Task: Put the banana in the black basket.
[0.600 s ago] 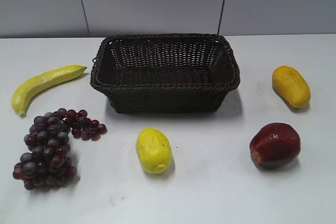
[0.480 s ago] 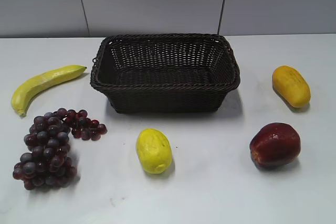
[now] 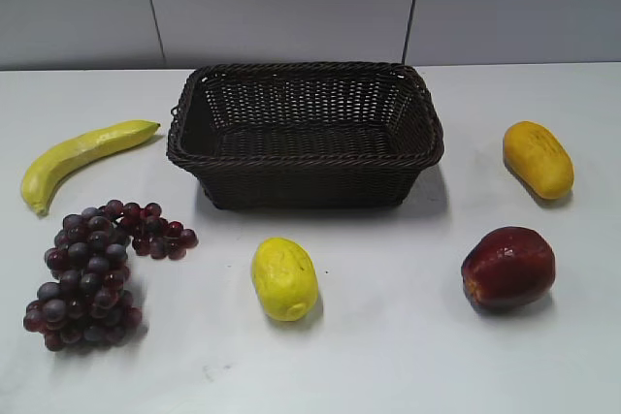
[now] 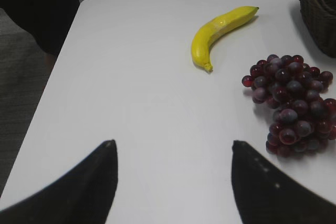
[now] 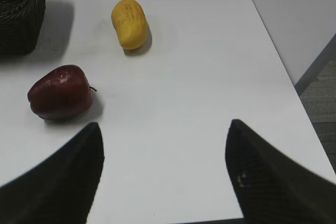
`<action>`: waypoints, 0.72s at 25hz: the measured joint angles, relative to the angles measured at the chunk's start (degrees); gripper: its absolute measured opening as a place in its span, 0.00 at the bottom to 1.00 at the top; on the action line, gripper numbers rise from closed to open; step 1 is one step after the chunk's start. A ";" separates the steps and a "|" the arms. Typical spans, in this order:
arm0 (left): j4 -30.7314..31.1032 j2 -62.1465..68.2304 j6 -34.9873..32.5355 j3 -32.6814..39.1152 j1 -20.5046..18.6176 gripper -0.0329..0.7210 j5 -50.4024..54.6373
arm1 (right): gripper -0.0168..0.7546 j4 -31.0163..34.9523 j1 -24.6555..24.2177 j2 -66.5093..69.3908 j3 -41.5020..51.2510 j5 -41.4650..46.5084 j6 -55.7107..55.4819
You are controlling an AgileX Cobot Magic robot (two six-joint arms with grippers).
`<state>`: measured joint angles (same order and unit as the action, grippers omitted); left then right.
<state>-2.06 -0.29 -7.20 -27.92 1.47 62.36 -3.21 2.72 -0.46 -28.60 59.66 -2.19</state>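
Observation:
The banana (image 3: pixel 78 155) lies on the white table, left of the black basket (image 3: pixel 306 133), which stands empty at the back middle. The banana also shows in the left wrist view (image 4: pixel 218 31), far ahead of my left gripper (image 4: pixel 173 145), which is open and empty over bare table. A corner of the basket shows at that view's top right (image 4: pixel 320 9). My right gripper (image 5: pixel 164 125) is open and empty near the table's right front edge; the basket's corner is at that view's top left (image 5: pixel 21 9). Neither gripper shows in the exterior view.
A bunch of dark red grapes (image 3: pixel 92 269) lies in front of the banana. A stubby yellow fruit (image 3: pixel 283 278) sits in front of the basket. A red apple (image 3: pixel 507 267) and an orange-yellow oval fruit (image 3: pixel 538 159) lie to the right.

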 joint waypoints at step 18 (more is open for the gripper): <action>0.72 0.00 0.00 0.00 0.00 0.71 -0.15 | 0.74 0.00 0.00 0.00 0.00 0.00 0.00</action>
<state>-1.33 -0.29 -7.20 -27.92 1.47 62.21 -3.21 2.72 -0.46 -28.60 59.66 -2.19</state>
